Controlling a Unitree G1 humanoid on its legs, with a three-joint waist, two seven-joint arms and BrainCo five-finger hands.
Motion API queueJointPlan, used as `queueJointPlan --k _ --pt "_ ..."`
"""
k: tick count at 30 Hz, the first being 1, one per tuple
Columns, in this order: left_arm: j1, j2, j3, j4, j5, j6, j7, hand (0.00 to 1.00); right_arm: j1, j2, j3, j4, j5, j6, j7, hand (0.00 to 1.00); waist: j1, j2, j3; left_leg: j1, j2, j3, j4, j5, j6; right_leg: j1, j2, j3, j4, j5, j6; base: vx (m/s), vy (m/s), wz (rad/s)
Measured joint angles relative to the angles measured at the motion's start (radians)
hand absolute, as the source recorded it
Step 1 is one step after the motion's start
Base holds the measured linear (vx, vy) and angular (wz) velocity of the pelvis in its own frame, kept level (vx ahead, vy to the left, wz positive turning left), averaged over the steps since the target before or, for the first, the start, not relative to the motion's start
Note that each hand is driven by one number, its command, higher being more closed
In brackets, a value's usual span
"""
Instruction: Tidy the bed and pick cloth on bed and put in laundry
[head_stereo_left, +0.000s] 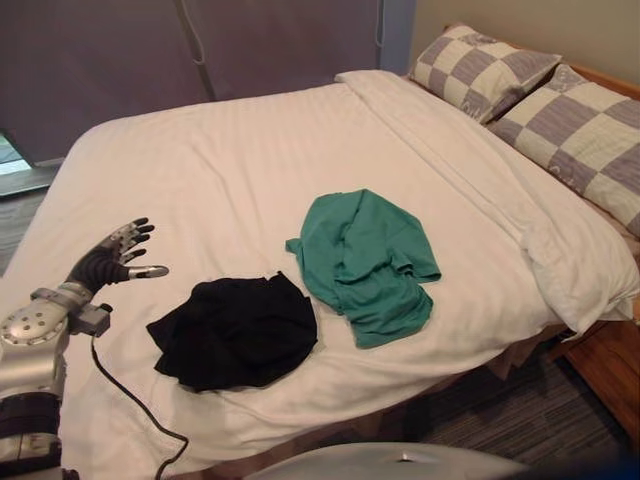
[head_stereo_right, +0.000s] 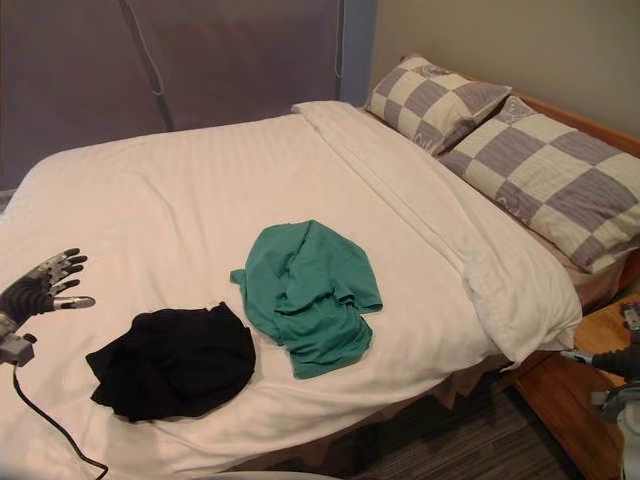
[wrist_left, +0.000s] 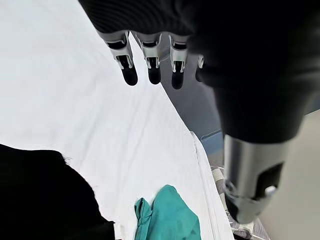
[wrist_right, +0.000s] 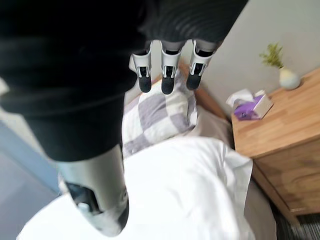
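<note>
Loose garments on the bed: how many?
2: a crumpled black cloth near the white bed's front edge, and a rumpled green shirt just right of it. The folded duvet could hide more.

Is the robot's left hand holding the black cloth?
No, the left hand hovers open beside the black cloth, not touching it.

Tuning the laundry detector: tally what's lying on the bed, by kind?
Cloths: 2, black cloth and green cloth
Pillows: 2, left checked pillow and right checked pillow
Bedding: 1, white duvet
Total: 5
</note>
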Motion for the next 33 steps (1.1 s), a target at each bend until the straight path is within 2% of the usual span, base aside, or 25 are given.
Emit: queueJointPlan --k 2,3,4,5,7,8,10,12,17,20,25,27,28,30,33 --pt "0.001 -0.001 -0.008 0.033 0.002 -0.010 -0.017 0.00 -0.015 0.011 0.025 0.000 0.000 0.007 -0.003 0.00 0.000 -0.007 0.005 -0.001 -0.001 -0.002 -0.002 -0.001 -0.002 -0.002 -0.002 0.000 0.000 0.001 0.001 -0.06 0.003 0.02" --pt "0.006 -0.007 -0.029 0.047 0.007 -0.010 -0.024 0.00 -0.027 0.032 0.026 0.000 0.000 0.009 -0.007 0.00 -0.001 0.003 0.008 -0.002 -0.004 -0.003 -0.004 0.001 -0.001 -0.010 -0.004 0.000 0.000 0.001 0.001 -0.06 0.005 0.00" --pt "0.011 -0.013 -0.041 0.054 0.017 -0.010 -0.029 0.00 -0.032 0.042 0.027 0.000 0.000 0.009 -0.007 0.00 -0.002 -0.011 0.012 -0.003 -0.005 -0.002 -0.006 0.001 -0.001 -0.014 -0.004 0.001 0.000 0.001 0.001 -0.04 0.011 -0.01" --pt "0.021 -0.035 -0.062 0.061 0.053 -0.008 -0.040 0.00 -0.036 0.059 0.029 -0.002 0.000 0.009 -0.007 0.00 -0.002 0.001 0.012 -0.003 -0.010 -0.002 -0.018 0.006 0.000 -0.019 -0.006 0.002 -0.001 0.001 0.001 0.00 0.000 0.00" --pt "0.050 -0.091 -0.076 0.061 0.111 -0.009 -0.040 0.00 -0.037 0.087 0.036 -0.003 0.000 0.010 -0.008 0.00 -0.004 -0.001 0.024 -0.002 -0.016 -0.003 -0.031 0.012 0.000 -0.022 -0.008 0.002 -0.005 0.004 0.005 0.03 0.007 -0.01" --pt "0.073 -0.131 -0.084 0.061 0.163 -0.009 -0.032 0.00 -0.037 0.107 0.047 -0.004 0.000 0.015 -0.009 0.00 -0.006 0.008 0.024 -0.002 -0.017 -0.001 -0.031 0.014 0.000 -0.020 -0.008 0.002 -0.007 0.009 0.006 0.08 0.003 -0.05" --pt "0.103 -0.176 -0.117 0.059 0.234 -0.010 -0.001 0.00 -0.036 0.135 0.069 -0.005 0.000 0.024 -0.010 0.00 -0.010 -0.001 0.033 -0.002 -0.016 0.002 -0.031 0.014 0.000 -0.021 -0.007 0.002 -0.007 0.009 0.005 0.06 -0.005 -0.04" --pt "0.124 -0.211 -0.164 0.057 0.344 -0.013 0.067 0.00 -0.036 0.158 0.098 -0.015 0.000 0.034 -0.016 0.00 -0.009 -0.011 0.050 -0.003 -0.015 0.003 -0.031 0.014 0.000 -0.023 -0.006 0.002 -0.007 0.009 0.005 0.04 0.002 -0.02" --pt "0.104 -0.209 -0.195 0.047 0.483 -0.064 0.237 0.00 -0.062 0.166 0.155 -0.081 0.005 0.040 -0.048 0.00 -0.009 -0.024 0.075 -0.075 -0.018 0.008 -0.031 0.020 0.008 -0.097 -0.005 0.024 0.000 0.021 -0.010 -0.05 0.003 -0.05" --pt "0.037 -0.179 -0.202 0.019 0.553 -0.082 0.360 0.00 -0.134 0.200 0.176 -0.132 0.053 0.054 -0.081 0.00 -0.003 -0.048 0.145 -0.133 -0.016 0.015 -0.030 0.043 0.015 -0.165 0.002 0.042 0.001 0.047 -0.019 -0.16 -0.041 -0.09" --pt "-0.045 -0.140 -0.223 -0.025 0.594 -0.064 0.510 0.00 -0.193 0.240 0.181 -0.234 0.075 0.056 -0.101 0.00 0.007 -0.078 0.232 -0.215 0.000 0.031 0.012 0.046 0.022 -0.236 0.011 0.088 -0.002 0.077 -0.026 -0.08 -0.032 -0.07" --pt "-0.078 -0.127 -0.225 -0.036 0.600 -0.040 0.555 0.00 -0.192 0.248 0.187 -0.264 0.100 0.056 -0.121 0.00 0.008 -0.098 0.261 -0.250 0.014 0.031 0.053 0.032 0.021 -0.252 0.016 0.103 -0.008 0.085 -0.030 -0.07 -0.035 -0.02" --pt "-0.080 -0.119 -0.224 -0.046 0.600 -0.031 0.564 1.00 -0.192 0.256 0.187 -0.273 0.103 0.056 -0.124 0.00 0.012 -0.104 0.266 -0.262 0.019 0.032 0.067 0.027 0.020 -0.260 0.019 0.112 -0.008 0.089 -0.031 -0.05 -0.042 -0.08" --pt "-0.114 -0.118 -0.221 -0.065 0.599 0.005 0.573 1.00 -0.189 0.291 0.187 -0.297 0.131 0.053 -0.143 0.00 0.025 -0.122 0.305 -0.293 0.043 0.028 0.118 0.010 0.018 -0.266 0.028 0.126 -0.016 0.097 -0.035 -0.05 -0.042 -0.03" --pt "-0.109 -0.145 -0.210 -0.115 0.598 0.045 0.570 1.00 -0.188 0.340 0.188 -0.313 0.133 0.053 -0.166 0.00 0.029 -0.123 0.326 -0.340 0.070 0.009 0.179 -0.011 0.016 -0.280 0.039 0.126 -0.020 0.100 -0.039 -0.04 -0.042 0.07"
